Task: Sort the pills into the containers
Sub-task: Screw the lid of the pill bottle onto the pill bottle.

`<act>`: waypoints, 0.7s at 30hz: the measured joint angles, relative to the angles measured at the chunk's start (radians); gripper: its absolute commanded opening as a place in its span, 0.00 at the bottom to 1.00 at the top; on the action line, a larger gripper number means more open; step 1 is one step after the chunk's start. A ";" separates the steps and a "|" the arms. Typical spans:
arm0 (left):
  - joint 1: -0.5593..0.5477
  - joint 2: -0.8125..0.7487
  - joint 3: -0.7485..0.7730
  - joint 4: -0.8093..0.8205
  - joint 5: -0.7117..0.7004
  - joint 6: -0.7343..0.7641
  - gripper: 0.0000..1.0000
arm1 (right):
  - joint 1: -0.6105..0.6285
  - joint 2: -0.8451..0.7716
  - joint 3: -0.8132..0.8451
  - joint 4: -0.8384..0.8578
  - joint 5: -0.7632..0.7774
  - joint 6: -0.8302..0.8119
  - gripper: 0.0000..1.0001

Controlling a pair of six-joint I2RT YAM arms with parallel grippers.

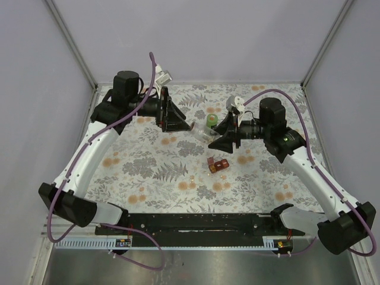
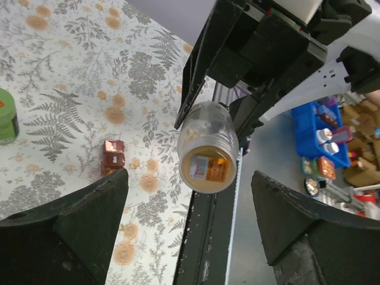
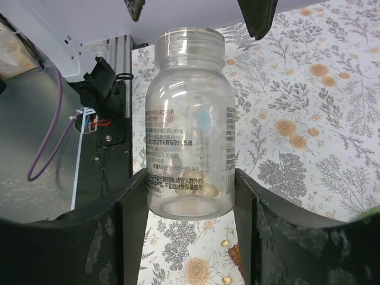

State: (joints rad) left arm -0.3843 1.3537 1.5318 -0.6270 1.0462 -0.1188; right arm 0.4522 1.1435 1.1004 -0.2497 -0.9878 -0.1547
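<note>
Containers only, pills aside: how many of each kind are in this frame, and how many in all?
clear bottle: 1
green bottle: 1
dark-red pill box: 1
Total: 3

Right pincer (image 3: 191, 214) is clamping the clear bottle (image 3: 190, 119) mid-air, blocking the centre gap btwn the arms. Left pincer (image 2: 190, 177) is hanging wide open just off the bottle's capped end, w/ room showing either side. Green bottle (image 1: 211, 122) is standing just behind, and the red pill box (image 1: 218, 165) is sitting nearer the bases, crowding low passes there. The left part of the tabletop (image 1: 148, 172) is lying open.
</note>
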 measured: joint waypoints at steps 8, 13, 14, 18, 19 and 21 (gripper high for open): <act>-0.001 0.060 0.004 0.093 0.017 -0.200 0.69 | 0.000 -0.006 0.006 -0.025 0.049 -0.034 0.00; -0.014 0.061 0.011 0.111 0.017 -0.246 0.69 | 0.000 -0.014 0.006 -0.036 0.065 -0.047 0.00; -0.020 0.061 0.013 0.111 0.016 -0.254 0.69 | 0.000 -0.015 0.006 -0.037 0.071 -0.051 0.00; -0.045 0.071 0.019 0.103 0.005 -0.274 0.69 | 0.000 -0.019 0.006 -0.037 0.089 -0.060 0.00; -0.049 0.074 0.021 0.102 0.000 -0.275 0.69 | 0.000 -0.021 0.006 -0.037 0.090 -0.062 0.00; -0.057 0.082 0.024 0.097 -0.006 -0.281 0.68 | 0.000 -0.024 0.006 -0.038 0.093 -0.066 0.00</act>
State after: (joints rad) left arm -0.4412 1.4357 1.5555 -0.5304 1.0401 -0.3996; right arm 0.4526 1.1194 1.1069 -0.2874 -0.8951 -0.2211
